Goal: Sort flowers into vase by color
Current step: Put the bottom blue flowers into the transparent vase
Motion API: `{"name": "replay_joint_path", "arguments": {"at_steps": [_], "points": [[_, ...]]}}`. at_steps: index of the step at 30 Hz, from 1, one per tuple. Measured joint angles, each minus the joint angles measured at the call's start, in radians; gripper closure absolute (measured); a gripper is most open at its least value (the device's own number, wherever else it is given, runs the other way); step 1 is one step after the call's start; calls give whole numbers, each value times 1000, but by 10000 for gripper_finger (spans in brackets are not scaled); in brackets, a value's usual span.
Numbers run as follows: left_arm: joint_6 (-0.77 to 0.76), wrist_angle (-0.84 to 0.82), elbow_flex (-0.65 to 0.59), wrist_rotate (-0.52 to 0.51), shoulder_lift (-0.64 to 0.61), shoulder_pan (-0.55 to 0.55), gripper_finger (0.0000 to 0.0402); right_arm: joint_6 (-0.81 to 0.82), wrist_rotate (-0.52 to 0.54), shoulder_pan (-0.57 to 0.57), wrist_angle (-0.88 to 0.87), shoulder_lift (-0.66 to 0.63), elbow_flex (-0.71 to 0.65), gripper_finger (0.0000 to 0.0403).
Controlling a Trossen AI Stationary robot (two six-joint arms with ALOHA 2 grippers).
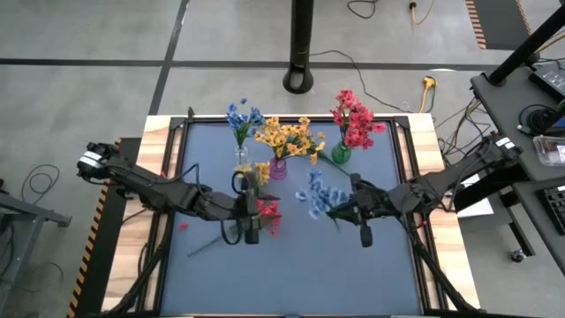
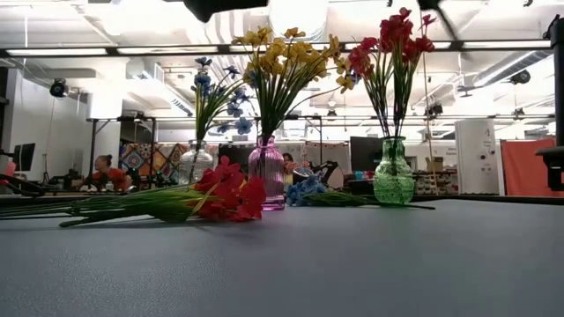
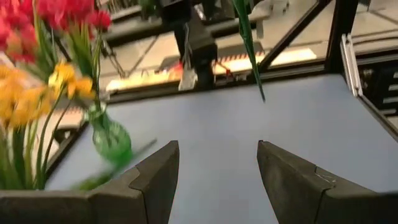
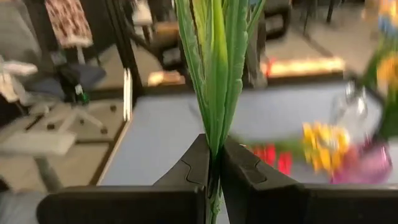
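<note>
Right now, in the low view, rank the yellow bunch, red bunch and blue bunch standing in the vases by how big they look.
1. Yellow bunch, widest spread.
2. Red bunch, narrower but about as tall.
3. Blue bunch, smallest.
The blue one seems to stand farther back, so part of that difference may be distance.

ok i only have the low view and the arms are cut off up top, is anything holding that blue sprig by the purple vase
observer: no, that one lies loose on the table; the right pincer is shut on another blue sprig. The right wrist view shows its green stem clamped in the grip.
operator: and the left one, has it got the red ones
observer: no, the left pincer is open with nothing in it. Its wrist view shows only bare table through the gap.
operator: where is it then
observer: from above, it is right beside the red sprig, which lies left of the table's centre.
</note>
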Motion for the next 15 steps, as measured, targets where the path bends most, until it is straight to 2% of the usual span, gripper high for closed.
{"name": "replay_joint_path", "arguments": {"at_steps": [9,15], "points": [[86,147,13,0,68,0,199,-195,21,-10,278,143,-1,385],[106,176,13,0,73,-2,170,-245,38,-46,380,228,-1,385]]}}
